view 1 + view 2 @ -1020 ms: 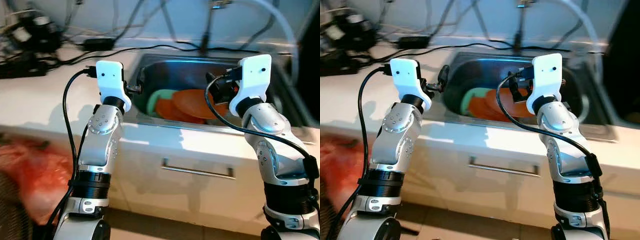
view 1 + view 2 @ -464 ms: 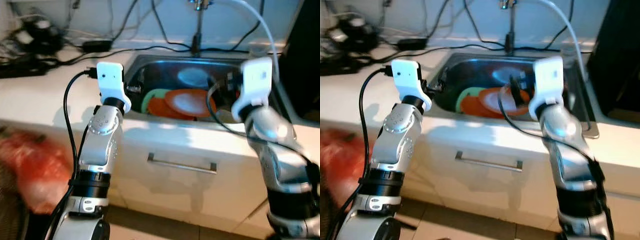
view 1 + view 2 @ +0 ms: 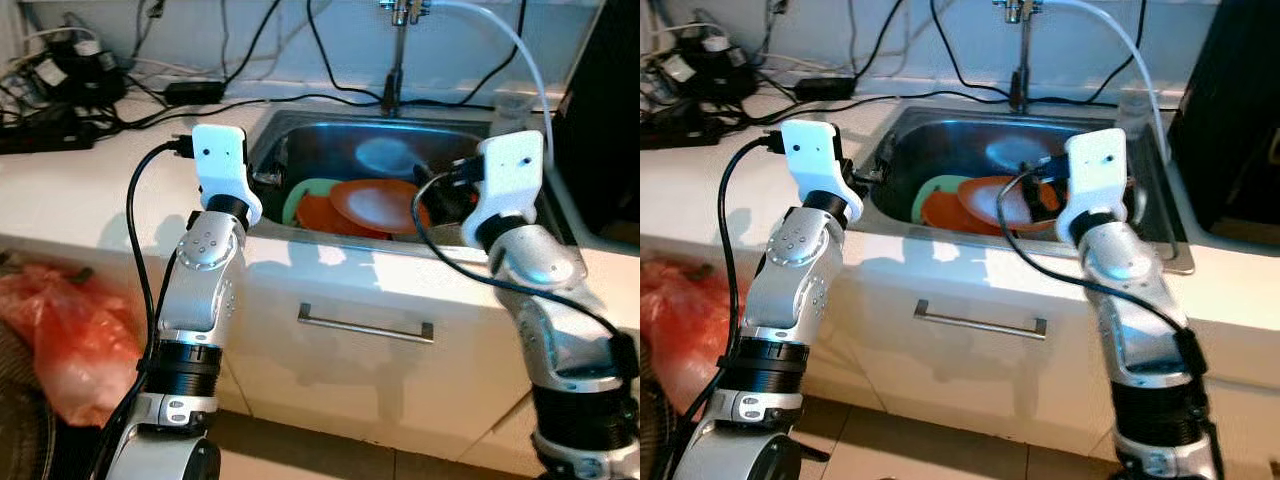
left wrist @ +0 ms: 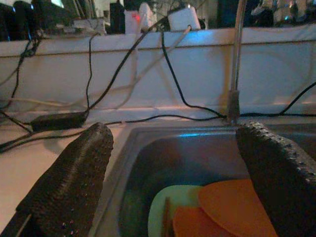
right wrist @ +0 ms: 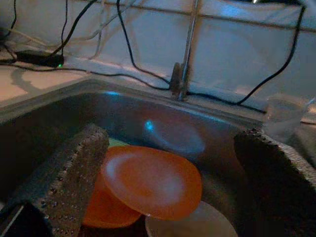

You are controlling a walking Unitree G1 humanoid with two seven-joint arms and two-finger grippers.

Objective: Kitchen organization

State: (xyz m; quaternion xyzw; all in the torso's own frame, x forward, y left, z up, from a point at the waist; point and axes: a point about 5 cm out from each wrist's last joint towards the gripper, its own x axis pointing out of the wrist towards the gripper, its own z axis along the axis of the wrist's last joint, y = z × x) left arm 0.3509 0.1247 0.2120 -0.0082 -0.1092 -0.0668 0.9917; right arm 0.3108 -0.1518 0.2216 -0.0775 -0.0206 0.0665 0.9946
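A steel sink [image 3: 300,120] is set in the white counter before me. It holds stacked orange plates [image 3: 375,205] and a green plate [image 3: 303,195] at their left; a pale dish [image 5: 192,224] lies lower down. My left gripper [image 3: 270,178] reaches over the sink's left front corner and is open, its fingers [image 4: 74,182] wide apart with nothing between them. Above the right side of the plates my right gripper [image 3: 445,190] is open too, and the top orange plate [image 5: 153,180] lies beyond its fingers [image 5: 64,177], untouched.
A tap [image 3: 398,50] with a white hose stands behind the sink. Black cables and power adapters [image 3: 60,80] crowd the counter at the left. A clear cup [image 3: 510,105] sits near a black appliance [image 3: 600,100] on the right. Below are a drawer handle [image 3: 365,327] and a red bag [image 3: 60,330].
The camera has shifted and the blur has cleared, so the sink and tap show more fully. The right arm swung a little and is still moving. Both grippers stay open over the sink.
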